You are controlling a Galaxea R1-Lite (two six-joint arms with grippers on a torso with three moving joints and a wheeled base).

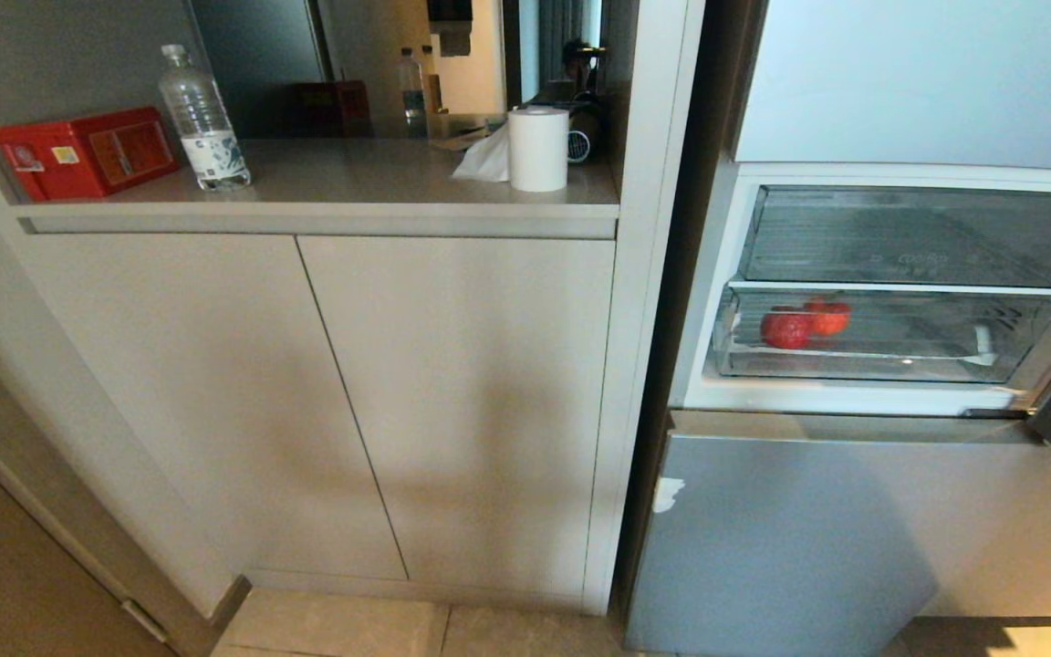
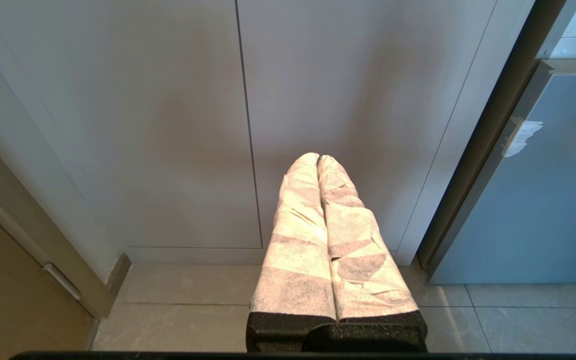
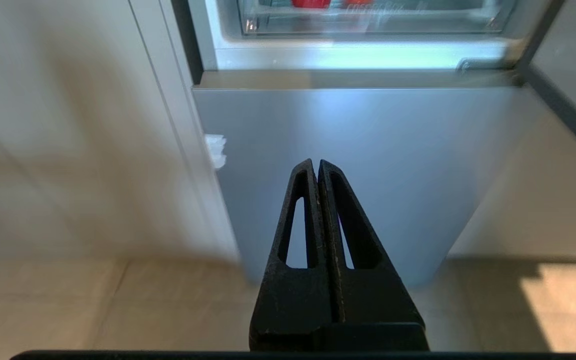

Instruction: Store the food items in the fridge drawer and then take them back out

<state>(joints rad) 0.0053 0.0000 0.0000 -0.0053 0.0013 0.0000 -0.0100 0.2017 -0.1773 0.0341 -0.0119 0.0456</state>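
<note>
Food items [image 1: 804, 321] inside fridge drawer [image 1: 872, 363]

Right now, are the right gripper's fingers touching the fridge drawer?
Apart. In the right wrist view the right gripper, fingers shut, hangs low before the lower fridge door, with the fridge drawer well above it.

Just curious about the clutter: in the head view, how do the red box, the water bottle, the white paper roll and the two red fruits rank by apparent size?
1. Red box
2. Water bottle
3. White paper roll
4. The two red fruits: the duller one and the brighter one look alike and partly overlap in the clear drawer, so no ranking between them.
</note>
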